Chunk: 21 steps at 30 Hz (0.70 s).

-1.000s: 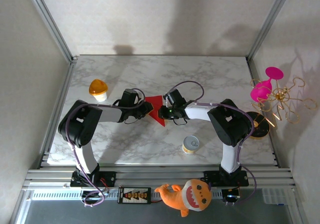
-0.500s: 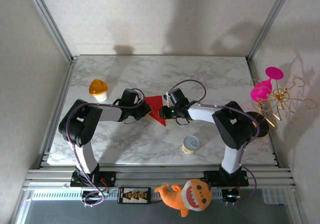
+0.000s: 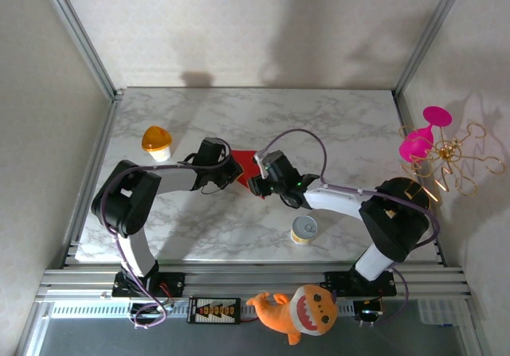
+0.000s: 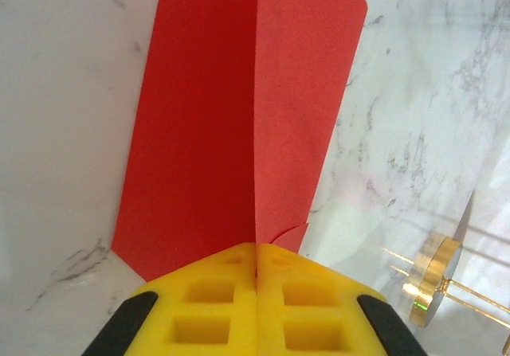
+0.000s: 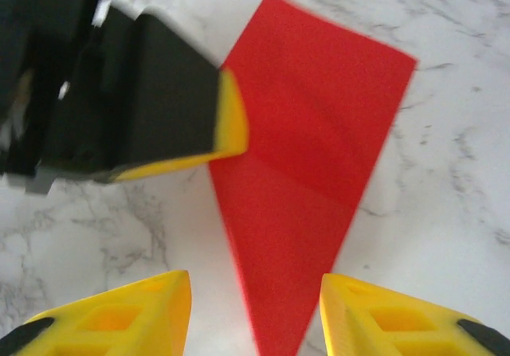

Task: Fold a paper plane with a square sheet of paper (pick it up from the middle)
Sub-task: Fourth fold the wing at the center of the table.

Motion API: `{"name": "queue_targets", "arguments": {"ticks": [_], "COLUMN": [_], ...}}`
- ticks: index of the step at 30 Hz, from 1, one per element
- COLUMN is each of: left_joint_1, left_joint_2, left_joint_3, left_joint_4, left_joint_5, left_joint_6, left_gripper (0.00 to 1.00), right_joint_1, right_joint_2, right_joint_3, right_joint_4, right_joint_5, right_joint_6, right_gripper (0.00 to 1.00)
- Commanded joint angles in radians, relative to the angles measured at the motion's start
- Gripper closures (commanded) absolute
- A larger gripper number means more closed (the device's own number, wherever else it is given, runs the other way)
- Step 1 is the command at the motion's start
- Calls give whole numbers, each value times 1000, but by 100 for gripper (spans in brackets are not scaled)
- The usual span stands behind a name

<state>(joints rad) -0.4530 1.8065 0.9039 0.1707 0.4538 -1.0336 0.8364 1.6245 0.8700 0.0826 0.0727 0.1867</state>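
Observation:
The red paper (image 3: 245, 162) lies mid-table, folded into a pointed shape with a centre crease (image 4: 256, 125). My left gripper (image 3: 231, 172) is shut on its left edge, the yellow fingertips (image 4: 223, 272) pressed together on the crease, with one paper half (image 4: 307, 109) on each side. In the right wrist view the paper (image 5: 315, 165) narrows to a point between my right gripper's (image 5: 255, 296) open fingers, which hover just above the tip without touching it. The left gripper's yellow fingertip (image 5: 231, 125) rests at the paper's left edge there. My right gripper (image 3: 256, 182) sits at the paper's lower right.
A small yellow tin (image 3: 304, 229) stands on the near side, right of centre. An orange-topped cup (image 3: 157, 142) is at the left. A pink glass (image 3: 422, 137) and gold wire stand (image 3: 454, 161) crowd the right edge. The orange shark plush (image 3: 299, 308) lies off the table in front.
My right gripper has lifted and turned, staying over the paper's lower right. The left gripper has closed on the paper.

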Motion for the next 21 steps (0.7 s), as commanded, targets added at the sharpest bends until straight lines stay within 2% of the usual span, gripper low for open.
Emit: {"name": "queue_targets", "arguments": {"ticks": [1, 11, 21], "left_joint_1": [-9, -10, -10], "left_joint_2": [-29, -33, -36], "left_joint_3": [26, 25, 26], "left_joint_4": [-59, -57, -59], "left_joint_5": [-46, -38, -30], "left_joint_6": [-37, -59, -66], "left_gripper": [97, 97, 96], "right_joint_1": [42, 78, 79], "right_joint_2": [61, 186, 227], "right_joint_3": [31, 104, 140], "right_joint_4": [-30, -81, -106], "right_joint_5": [122, 204, 212], "right_joint_6": [-56, -27, -26], "right_gripper": [54, 61, 72]}}
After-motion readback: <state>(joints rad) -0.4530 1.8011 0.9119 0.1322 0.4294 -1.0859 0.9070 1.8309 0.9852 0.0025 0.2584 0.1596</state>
